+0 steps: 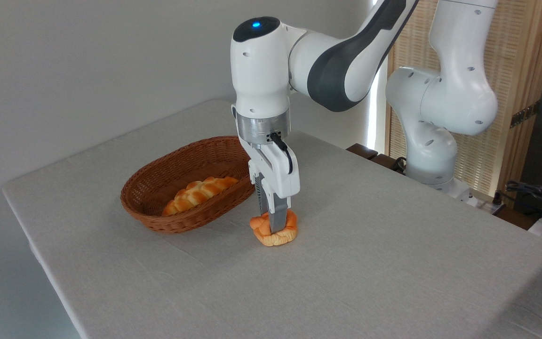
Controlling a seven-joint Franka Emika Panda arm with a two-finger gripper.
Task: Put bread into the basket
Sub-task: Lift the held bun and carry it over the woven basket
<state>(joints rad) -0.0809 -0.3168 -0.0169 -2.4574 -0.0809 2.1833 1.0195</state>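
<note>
Wicker first: the basket (158, 200) sits on the grey table (393, 263) to the picture's left of my work point, and a long braided loaf (200, 194) already lies inside it along the floor. Its near rim is close beside the gripper's housing, with a strip of bare cloth between that rim and the bread (275, 235). Further back on the right I see the arm's white base (431, 155) at the table's far edge, a slatted wooden screen (525, 94) behind it, and a tangle of dark cables (534, 193) at the far right. The bread rests on the table, outside the basket and just right of it. I have the arm bent over from the right, wrist pointing straight down, blue light on top. The gripper (273, 225) stands vertical over the bun, its fingers (278, 216) pressed into the crust and pinching it.
</note>
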